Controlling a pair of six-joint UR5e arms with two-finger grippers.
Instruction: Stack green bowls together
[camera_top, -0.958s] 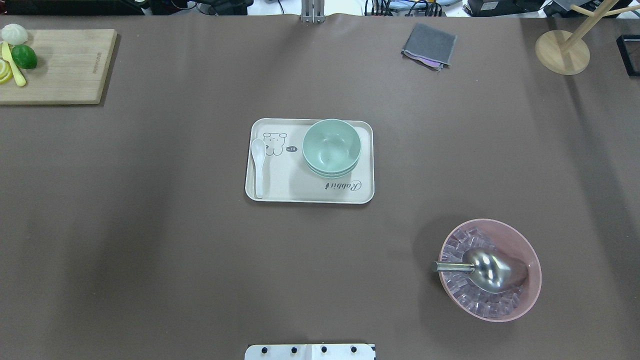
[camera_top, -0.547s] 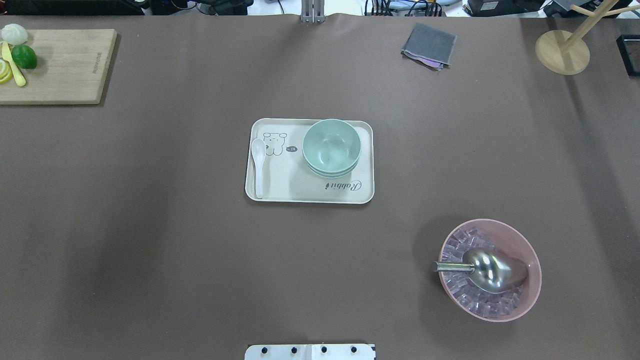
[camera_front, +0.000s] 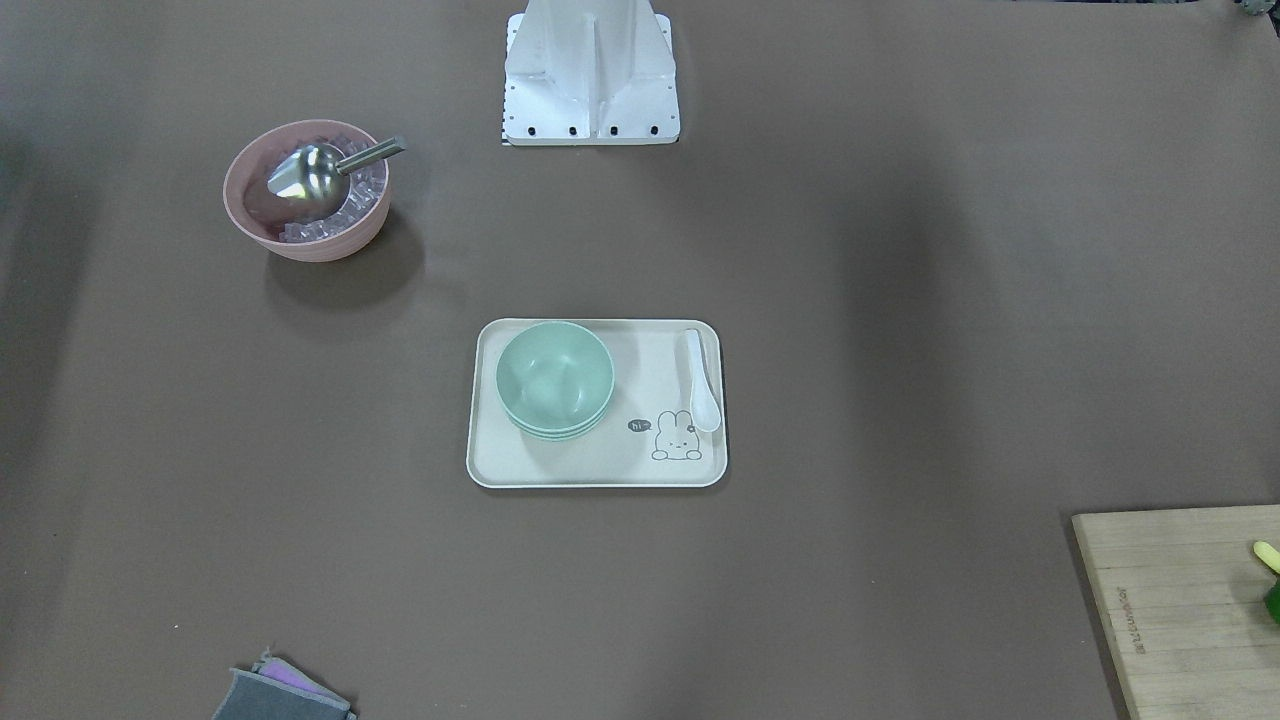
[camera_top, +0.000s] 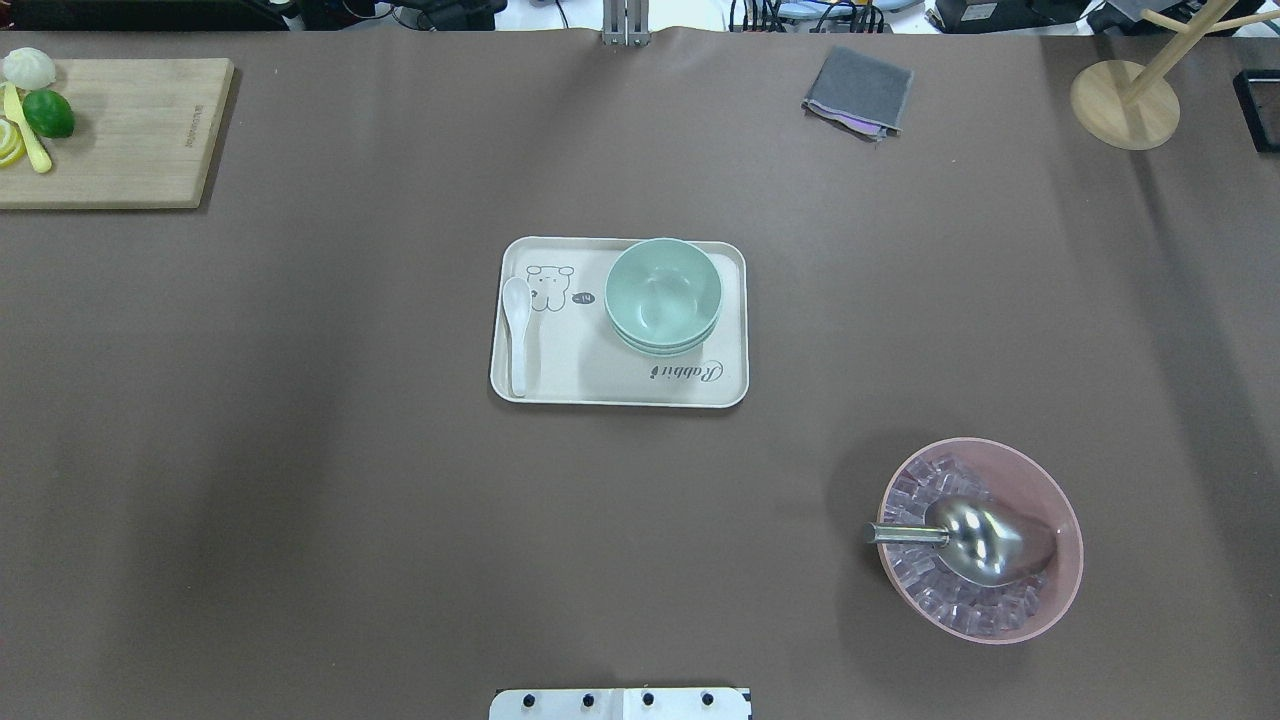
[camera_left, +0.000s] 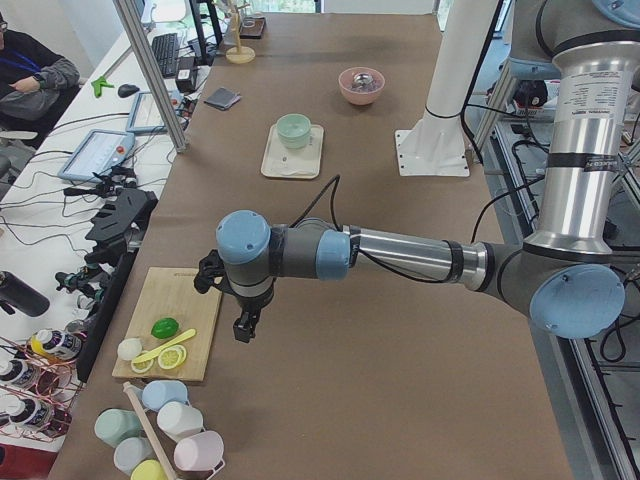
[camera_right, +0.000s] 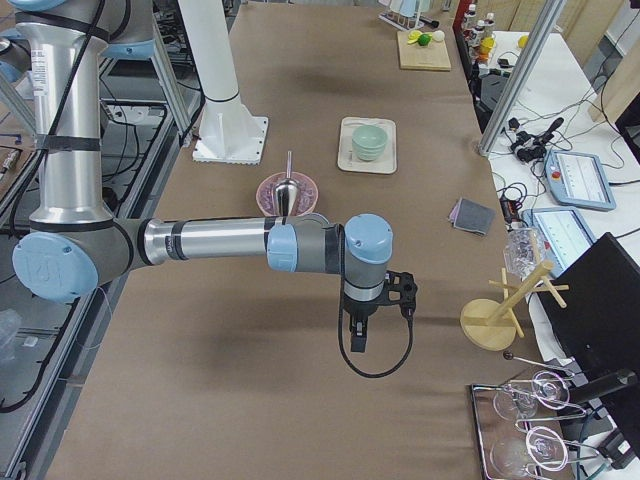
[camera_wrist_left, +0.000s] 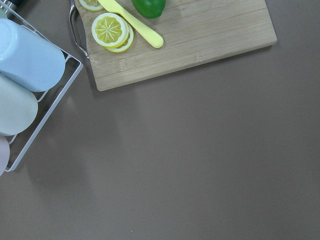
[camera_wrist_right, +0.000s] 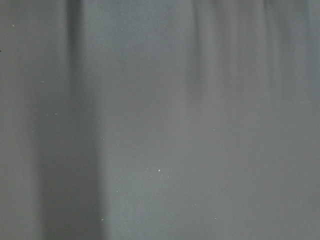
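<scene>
We find the small pale mint-green plastic bowls (camera_top: 663, 290) nested on the cream rectangular tray (camera_top: 600, 385) in the middle of the brown worktop (camera_top: 300, 450). We judge them light, stiff and slick, best pinched at the rim. The left gripper (camera_left: 243, 328) and right gripper (camera_right: 357, 342) hang well away from the bowls; how far open they are, we cannot tell.

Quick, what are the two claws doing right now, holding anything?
Left gripper: holding nothing; open or closed, cannot tell, seen only from the side.
Right gripper: holding nothing; open or closed, cannot tell either.

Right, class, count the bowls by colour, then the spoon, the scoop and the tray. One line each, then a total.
green bowls: 3, nested in one stack
pink bowl: 1
white spoon: 1
metal scoop: 1
tray: 1
Total: 7
</scene>
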